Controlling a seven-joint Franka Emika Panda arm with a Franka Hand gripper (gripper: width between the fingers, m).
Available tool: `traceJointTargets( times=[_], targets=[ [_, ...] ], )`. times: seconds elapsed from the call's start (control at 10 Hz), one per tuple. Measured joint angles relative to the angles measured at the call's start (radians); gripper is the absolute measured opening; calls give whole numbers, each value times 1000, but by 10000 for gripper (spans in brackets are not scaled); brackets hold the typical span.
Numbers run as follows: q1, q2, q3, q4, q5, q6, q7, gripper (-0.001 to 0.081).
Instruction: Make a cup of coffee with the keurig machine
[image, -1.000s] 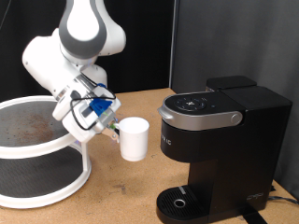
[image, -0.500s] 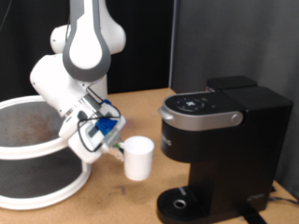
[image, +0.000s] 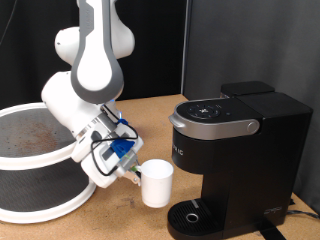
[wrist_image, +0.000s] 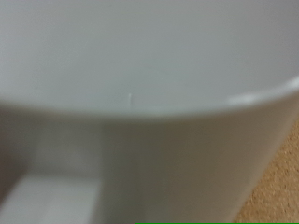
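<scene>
The white cup (image: 156, 184) hangs upright just above the wooden table, held by its handle side in my gripper (image: 136, 175), which is shut on it. It is close to the exterior view's left of the round drip base (image: 192, 217) of the black keurig machine (image: 235, 160). The machine's silver-grey handle and button panel (image: 212, 113) face up, lid closed. In the wrist view the cup's white wall and rim (wrist_image: 140, 103) fill almost the whole picture, blurred; the fingers do not show there.
A round white two-tier turntable (image: 40, 165) with a dark grey top stands at the exterior view's left, right beside the arm. A black backdrop stands behind the table. Bare wooden tabletop (image: 120, 220) lies in front of the cup.
The arm has carried the cup down and towards the exterior view's right and bottom, from beside the machine's top to beside its drip base.
</scene>
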Motion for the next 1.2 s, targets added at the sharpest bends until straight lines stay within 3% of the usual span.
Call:
traceJointTargets(
  times=[0.8,1.2],
  targets=[
    [48,78,119,47,180,22,-89,63],
    [61,133,148,85,251,51,-127,63]
  ],
)
